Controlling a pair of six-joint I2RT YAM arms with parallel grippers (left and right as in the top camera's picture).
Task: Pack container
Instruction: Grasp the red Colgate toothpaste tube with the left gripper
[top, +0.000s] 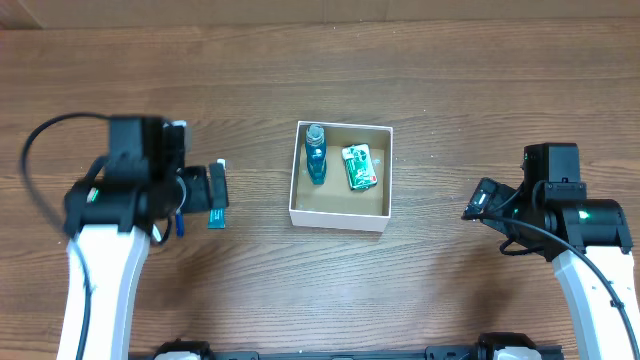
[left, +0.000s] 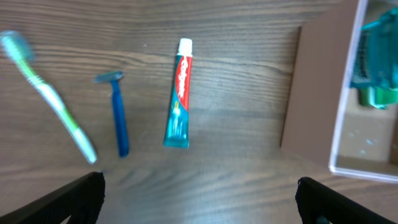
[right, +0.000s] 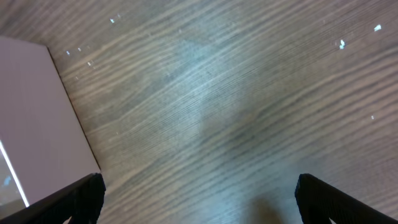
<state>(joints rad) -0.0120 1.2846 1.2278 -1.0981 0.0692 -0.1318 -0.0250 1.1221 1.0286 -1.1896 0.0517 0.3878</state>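
Observation:
The container (top: 338, 218), a square box with white walls and a brown inside, stands mid-table. It holds a blue bottle (top: 316, 155) and a green packet (top: 359, 166). My left gripper (top: 216, 187) is open and empty, left of the box and above the table. In the left wrist view a toothbrush (left: 56, 106), a blue razor (left: 118, 115) and a toothpaste tube (left: 179, 93) lie ahead of the open jaws (left: 199, 193), with the container (left: 311, 93) at the right. My right gripper (top: 478, 203) is open and empty to the right of the box; its jaws (right: 199, 193) hang over bare wood, the container wall (right: 31, 118) at left.
In the overhead view my left arm hides most of the toiletries; only the toothpaste tube's ends, part of the razor (top: 179, 224) and the toothbrush's tip show. The table is dark wood.

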